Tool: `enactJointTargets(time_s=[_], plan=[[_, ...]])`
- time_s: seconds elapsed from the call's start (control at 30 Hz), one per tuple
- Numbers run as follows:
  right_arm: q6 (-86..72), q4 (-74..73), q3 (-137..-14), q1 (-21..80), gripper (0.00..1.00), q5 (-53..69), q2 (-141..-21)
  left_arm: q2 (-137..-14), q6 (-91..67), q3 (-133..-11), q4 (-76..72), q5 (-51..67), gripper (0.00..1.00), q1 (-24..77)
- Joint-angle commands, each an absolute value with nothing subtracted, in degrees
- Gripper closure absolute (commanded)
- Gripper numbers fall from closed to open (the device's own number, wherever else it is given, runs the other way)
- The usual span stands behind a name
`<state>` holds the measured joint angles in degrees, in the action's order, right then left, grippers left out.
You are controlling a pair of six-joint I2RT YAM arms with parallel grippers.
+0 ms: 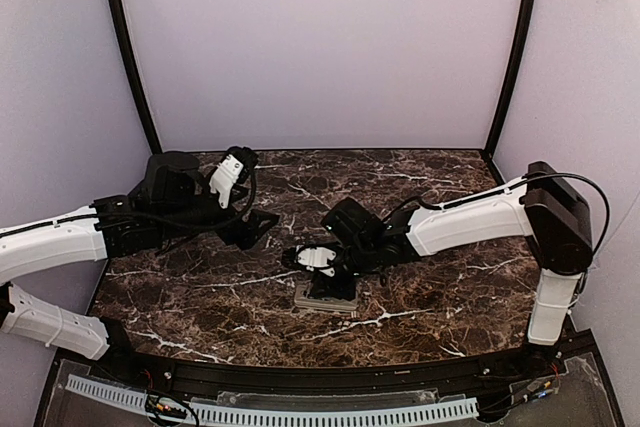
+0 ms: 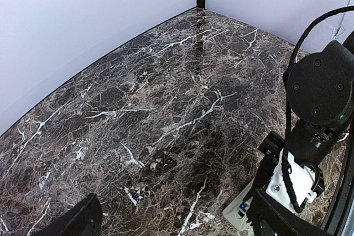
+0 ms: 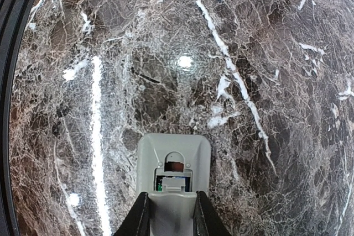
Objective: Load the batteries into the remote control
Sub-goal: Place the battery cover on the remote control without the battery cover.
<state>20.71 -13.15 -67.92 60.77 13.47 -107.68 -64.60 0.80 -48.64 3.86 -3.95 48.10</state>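
While the right gripper (image 3: 171, 198) is letting go of the little grey cover (image 3: 171, 214), that cover sits right over the end of the remote (image 3: 173, 147) nearest the gripper. The remote's lying grey back up, with its recess (image 3: 175, 171) partly showing. There's a speck of blue in there, too small to make out. From above, the remote is on the table (image 1: 200, 297) at about 6 o'clock, close to the front edge, with the right arm (image 1: 470, 219) reaching in from 3 o'clock. The left gripper (image 2: 174, 222) is at roughly 10 o'clock from the remote, fingers wide apart, holding nothing, up off the table and well apart from the remote.
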Motion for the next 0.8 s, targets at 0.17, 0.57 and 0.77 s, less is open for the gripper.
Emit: enactJointTargets(time_s=[0.17,0.57,0.77], plan=[[20.0,-15.5,-69.7,61.3,0.73,12.7,-110.9,-64.4,0.3,-48.2,3.7,-3.8,0.06,47.6],[19.5,-15.9,-70.2,61.3,0.69,12.5,-111.1,-64.9,0.6,-48.5,3.9,-3.7,0.06,47.5],[17.9,-15.9,-70.9,61.0,0.7,11.2,-110.7,-65.3,0.7,-48.5,3.7,-3.6,0.06,47.5]])
